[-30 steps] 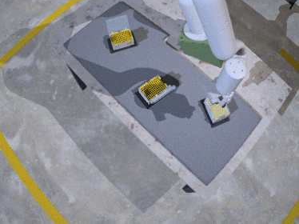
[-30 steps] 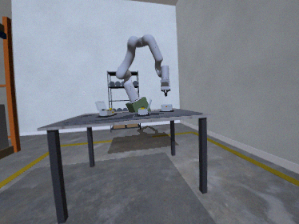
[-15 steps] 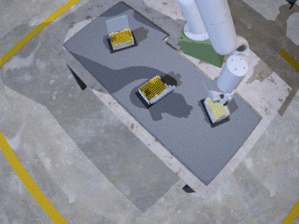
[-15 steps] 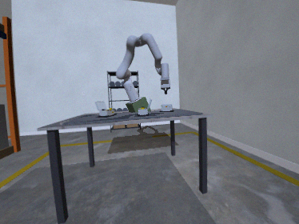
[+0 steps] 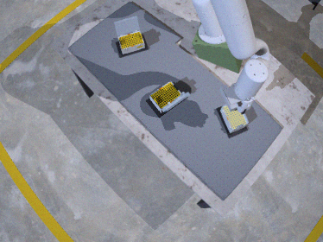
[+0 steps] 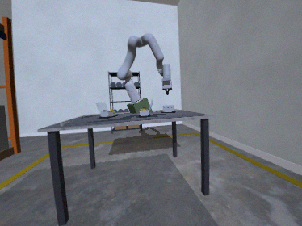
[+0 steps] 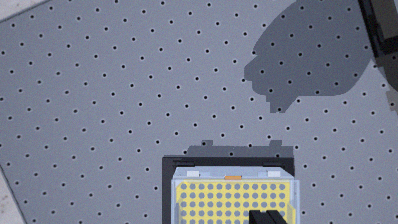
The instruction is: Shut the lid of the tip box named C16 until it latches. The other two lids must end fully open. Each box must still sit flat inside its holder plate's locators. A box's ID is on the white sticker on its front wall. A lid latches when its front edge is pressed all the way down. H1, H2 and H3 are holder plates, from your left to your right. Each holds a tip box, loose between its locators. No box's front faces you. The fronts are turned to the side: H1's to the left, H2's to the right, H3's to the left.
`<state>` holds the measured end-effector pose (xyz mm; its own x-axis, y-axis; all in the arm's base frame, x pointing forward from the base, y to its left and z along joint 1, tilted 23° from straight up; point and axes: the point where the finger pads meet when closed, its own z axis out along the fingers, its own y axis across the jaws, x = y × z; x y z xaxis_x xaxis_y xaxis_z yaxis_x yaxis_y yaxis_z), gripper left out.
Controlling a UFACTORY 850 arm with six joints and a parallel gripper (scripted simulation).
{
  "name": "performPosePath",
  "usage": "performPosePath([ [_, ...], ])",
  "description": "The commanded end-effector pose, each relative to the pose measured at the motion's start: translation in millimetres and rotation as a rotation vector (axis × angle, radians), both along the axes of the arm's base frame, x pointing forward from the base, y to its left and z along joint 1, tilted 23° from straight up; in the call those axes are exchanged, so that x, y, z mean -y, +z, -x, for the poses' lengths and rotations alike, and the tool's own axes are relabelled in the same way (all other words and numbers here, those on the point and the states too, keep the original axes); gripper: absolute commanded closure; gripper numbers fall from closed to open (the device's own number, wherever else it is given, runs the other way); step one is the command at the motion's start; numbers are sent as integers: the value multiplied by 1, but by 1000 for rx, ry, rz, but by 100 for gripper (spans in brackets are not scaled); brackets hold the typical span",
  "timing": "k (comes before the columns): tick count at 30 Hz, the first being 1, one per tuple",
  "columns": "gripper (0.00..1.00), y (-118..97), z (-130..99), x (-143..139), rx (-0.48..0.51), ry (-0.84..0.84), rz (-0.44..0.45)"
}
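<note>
The sticker with the ID is not readable in any view, so which tip box is C16 I cannot tell. Three tip boxes are sitting on the grey counter [image 5: 203, 164]: one [image 5: 130, 41] at the far end with its clear lid [image 5: 127, 26] standing open, one [image 5: 166, 96] in the middle, and one [image 5: 234, 118] at the other end, on a dark holder plate [image 7: 168, 172]. All three are showing yellow tip racks. The pincer [image 6: 166, 89] is hanging above this last box, not touching it; its fingers are pressed together and are pinching nothing. The white arm [image 5: 233, 17] is standing on a green base [image 5: 216, 56] beside the counter.
</note>
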<state>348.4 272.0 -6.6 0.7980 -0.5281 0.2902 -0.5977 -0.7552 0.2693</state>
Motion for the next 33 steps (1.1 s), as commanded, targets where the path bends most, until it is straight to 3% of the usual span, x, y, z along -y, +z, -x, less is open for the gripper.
performPosePath([
  [1,100,0,0,-1,1,0,-1],
  [17,100,0,0,-1,1,0,-1],
  [33,100,-32,18,-4,1,0,-1],
])
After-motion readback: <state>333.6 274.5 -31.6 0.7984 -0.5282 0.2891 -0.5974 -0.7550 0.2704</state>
